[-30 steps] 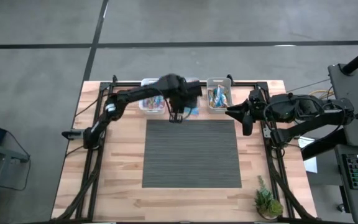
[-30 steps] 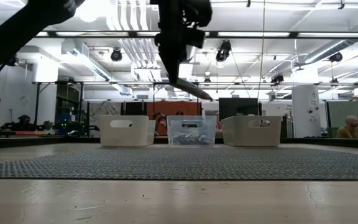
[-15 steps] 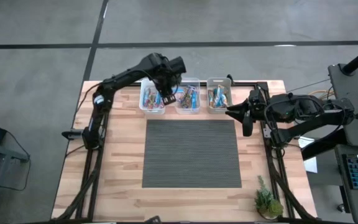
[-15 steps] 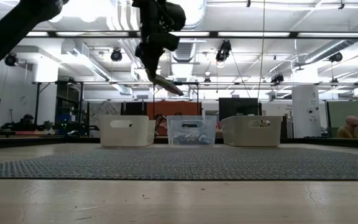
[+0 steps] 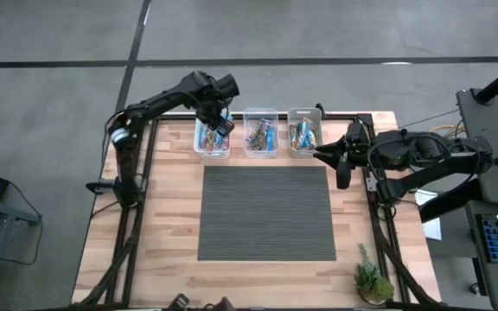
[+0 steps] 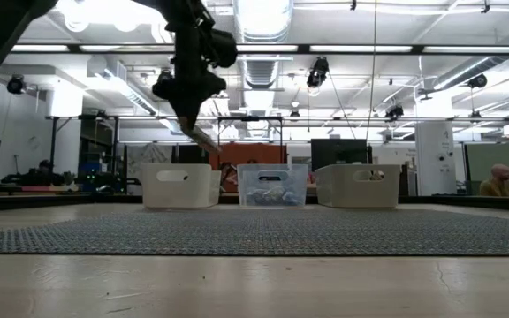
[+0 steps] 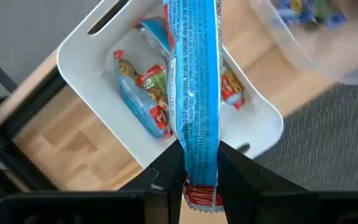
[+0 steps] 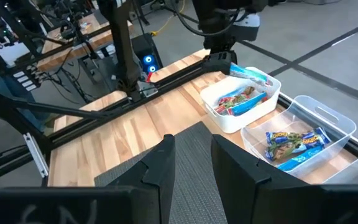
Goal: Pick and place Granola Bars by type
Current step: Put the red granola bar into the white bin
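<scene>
My left gripper (image 5: 218,121) is shut on a blue-wrapped granola bar (image 7: 193,81) and hovers above the left white bin (image 5: 212,141). That bin (image 7: 104,68) holds several blue bars with red print (image 7: 143,99). The middle clear bin (image 5: 260,134) and the right white bin (image 5: 304,131) also hold bars. In the low view the left gripper (image 6: 190,119) hangs above the left bin (image 6: 181,185). My right gripper (image 5: 339,161) waits open and empty by the table's right side, beside the right bin. My left gripper pinches the bar between its two fingers close to one end (image 7: 199,163); a short red-printed tip (image 7: 201,196) sticks out behind the fingers. The fingers come from above and slant down. The bar (image 6: 204,140) juts out past the fingertips, lifted clear above the left bin.
A dark ribbed mat (image 5: 266,212) covers the table's middle. The three bins stand in a row along the far edge. A small plant (image 5: 372,281) sits at the near right corner. Black frame rails run along the table's sides. A person (image 6: 499,179) sits far behind.
My left gripper has carried the blue bar from over the mat's far edge, by the middle bin, toward the table's far left, to above the left white bin. It has stayed shut on the bar, which remains clear of the table.
</scene>
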Tool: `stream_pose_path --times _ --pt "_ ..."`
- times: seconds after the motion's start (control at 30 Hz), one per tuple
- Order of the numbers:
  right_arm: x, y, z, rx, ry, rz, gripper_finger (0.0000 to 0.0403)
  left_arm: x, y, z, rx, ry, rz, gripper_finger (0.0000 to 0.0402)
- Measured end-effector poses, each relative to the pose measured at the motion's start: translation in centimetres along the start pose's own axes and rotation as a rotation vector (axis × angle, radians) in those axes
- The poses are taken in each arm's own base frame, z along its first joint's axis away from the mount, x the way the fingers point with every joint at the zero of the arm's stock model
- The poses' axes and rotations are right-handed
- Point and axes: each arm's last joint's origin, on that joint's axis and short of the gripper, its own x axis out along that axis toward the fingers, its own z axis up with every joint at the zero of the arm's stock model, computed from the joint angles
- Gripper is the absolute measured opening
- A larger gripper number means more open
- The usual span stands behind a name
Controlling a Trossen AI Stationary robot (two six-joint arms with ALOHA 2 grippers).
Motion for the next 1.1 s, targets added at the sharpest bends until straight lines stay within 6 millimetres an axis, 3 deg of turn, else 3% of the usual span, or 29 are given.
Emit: stream_pose_path --times 0.2,0.43,0.8,1.1 --pt "0.0 0.0 0.0 0.002 -0.003 -0.004 0.0095 2.2 1.2 -1.1 -0.24 -0.092 -0.03 0.0069" --pt "0.0 0.0 0.0 0.002 -0.011 -0.016 0.0095 4.8 1.4 -3.3 -0.401 -0.075 -0.032 0.0069" --pt "0.4 0.1 -0.1 -0.003 -0.005 -0.028 0.0096 8.1 1.2 -3.9 -0.633 -0.153 -0.091 0.0069" --pt "1.4 0.4 -0.4 -0.014 0.021 -0.043 0.0096 9.3 1.2 -4.6 -0.655 -0.141 -0.072 0.0069"
